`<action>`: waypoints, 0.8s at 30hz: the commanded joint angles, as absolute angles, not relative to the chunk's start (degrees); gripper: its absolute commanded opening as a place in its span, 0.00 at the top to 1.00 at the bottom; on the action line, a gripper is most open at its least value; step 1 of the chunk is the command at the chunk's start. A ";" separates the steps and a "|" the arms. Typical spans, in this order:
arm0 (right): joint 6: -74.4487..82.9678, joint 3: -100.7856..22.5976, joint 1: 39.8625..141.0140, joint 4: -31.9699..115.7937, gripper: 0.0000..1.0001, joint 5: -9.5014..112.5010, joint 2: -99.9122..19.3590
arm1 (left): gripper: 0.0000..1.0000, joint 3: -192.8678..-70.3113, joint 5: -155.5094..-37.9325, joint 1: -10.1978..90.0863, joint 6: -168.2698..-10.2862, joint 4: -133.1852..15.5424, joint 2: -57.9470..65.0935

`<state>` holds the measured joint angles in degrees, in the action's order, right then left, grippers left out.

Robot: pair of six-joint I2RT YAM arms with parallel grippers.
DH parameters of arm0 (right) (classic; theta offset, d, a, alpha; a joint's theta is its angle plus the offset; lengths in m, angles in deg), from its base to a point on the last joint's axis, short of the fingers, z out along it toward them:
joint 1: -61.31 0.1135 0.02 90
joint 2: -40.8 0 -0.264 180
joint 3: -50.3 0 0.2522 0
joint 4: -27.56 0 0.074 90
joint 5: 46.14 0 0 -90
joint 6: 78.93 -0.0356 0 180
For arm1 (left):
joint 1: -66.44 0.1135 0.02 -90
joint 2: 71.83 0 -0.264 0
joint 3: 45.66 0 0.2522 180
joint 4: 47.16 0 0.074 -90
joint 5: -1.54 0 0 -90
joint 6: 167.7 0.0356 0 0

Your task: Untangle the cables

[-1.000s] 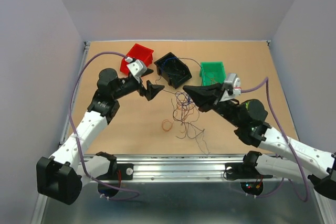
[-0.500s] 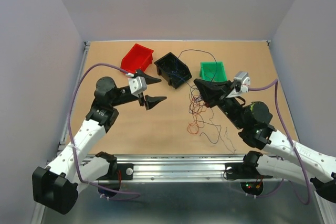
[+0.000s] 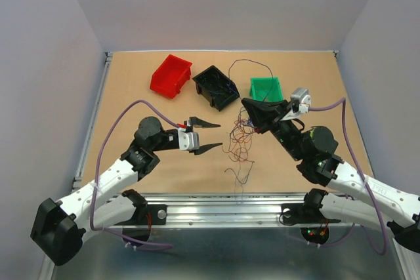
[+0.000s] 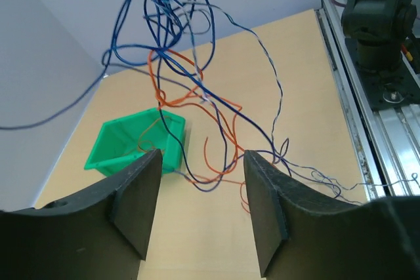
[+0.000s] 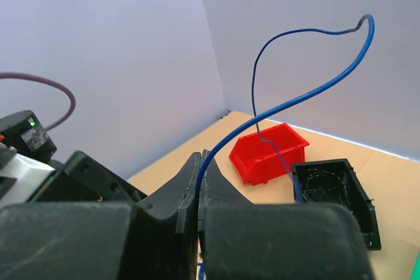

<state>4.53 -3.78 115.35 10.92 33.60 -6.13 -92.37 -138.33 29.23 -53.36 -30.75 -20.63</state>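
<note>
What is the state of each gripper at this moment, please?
Left gripper: open, holding nothing.
Right gripper: closed on a blue cable.

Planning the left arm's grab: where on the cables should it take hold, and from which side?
I'd take the cables in the hanging middle, below the shut right gripper pinching a blue strand. Come in level from the left arm's side with the open left gripper: strands there hang roughly upright and bunched, so jaws can straddle them; the lower ends trail loose.
</note>
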 commanded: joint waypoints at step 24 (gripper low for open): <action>1.41 -5.47 115.54 7.13 0.99 40.60 -7.71 | 0.44 -94.40 -133.98 27.24 -54.41 -17.16 -12.16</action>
<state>1.99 -3.78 115.35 10.82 39.04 -8.91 -92.22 -130.00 27.53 -54.26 -20.87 -12.74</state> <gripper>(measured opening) 0.013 0.556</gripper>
